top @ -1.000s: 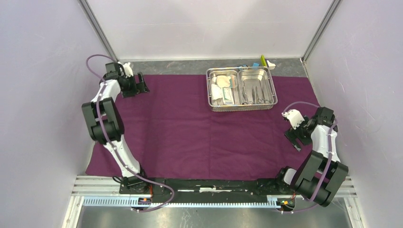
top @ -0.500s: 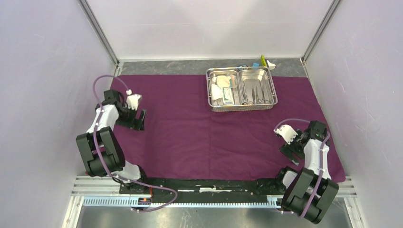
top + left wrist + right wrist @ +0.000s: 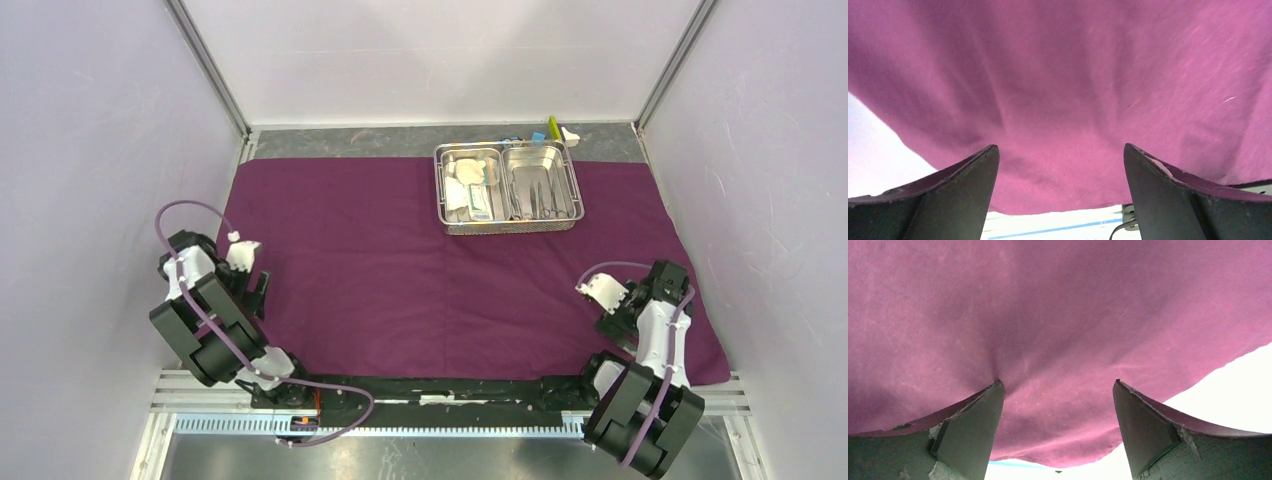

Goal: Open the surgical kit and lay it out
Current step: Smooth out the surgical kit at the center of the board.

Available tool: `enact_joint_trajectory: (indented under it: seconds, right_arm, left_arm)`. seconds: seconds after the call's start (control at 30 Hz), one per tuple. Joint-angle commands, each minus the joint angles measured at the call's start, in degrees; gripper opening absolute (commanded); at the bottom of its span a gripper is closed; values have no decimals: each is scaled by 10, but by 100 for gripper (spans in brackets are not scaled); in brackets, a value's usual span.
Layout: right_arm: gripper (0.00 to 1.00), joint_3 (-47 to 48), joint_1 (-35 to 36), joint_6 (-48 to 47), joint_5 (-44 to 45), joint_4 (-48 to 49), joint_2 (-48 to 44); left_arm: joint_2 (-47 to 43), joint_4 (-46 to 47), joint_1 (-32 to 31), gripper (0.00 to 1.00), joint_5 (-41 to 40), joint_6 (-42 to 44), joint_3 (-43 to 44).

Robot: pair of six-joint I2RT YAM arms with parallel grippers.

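The plum-purple cloth (image 3: 420, 270) lies spread flat over the table. The steel tray (image 3: 510, 229) stands on its far right part. Gauze pads and a white packet (image 3: 470, 190) fill its left compartment, and slim steel instruments (image 3: 540, 195) fill its right one. My left gripper (image 3: 256, 290) is open and empty low over the cloth's near left part; the left wrist view shows its gap (image 3: 1059, 147) above the cloth (image 3: 1058, 75). My right gripper (image 3: 613, 322) is open and empty near the cloth's near right edge (image 3: 1057, 382). Its left fingertip (image 3: 990, 400) presses a small pucker into the cloth (image 3: 1058, 305).
Small blue and yellow-green blocks (image 3: 545, 130) and a white piece (image 3: 570, 133) lie on the grey strip behind the tray. White walls close in the left, right and back. The arm bases sit on the black bar (image 3: 440, 388) at the near edge.
My left arm has drawn back from the cloth's far left corner to its near left part. My right arm has drawn back a little toward the near right edge. The cloth's far left corner lies uncovered.
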Motion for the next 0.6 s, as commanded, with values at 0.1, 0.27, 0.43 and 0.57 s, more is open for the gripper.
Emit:
enact_joint_trajectory:
  seconds: [0.1,0.27,0.43,0.57]
  right_arm:
    - [89,41,-9,-33,-51,-138,7]
    - [89,85,-9,-26,-84,-145,1]
    - [89,101,-9,-16,-75,-126,3]
    - [89,115,-9,-8,-74,-119,12]
  left_arm:
    - [32,-47,82,100,-5,81,39]
    - [108,-50,124,100,-17,74,81]
    - [197,-55,175,98,-38,61,129]
    - [178,-55,206,97,-21,65,144]
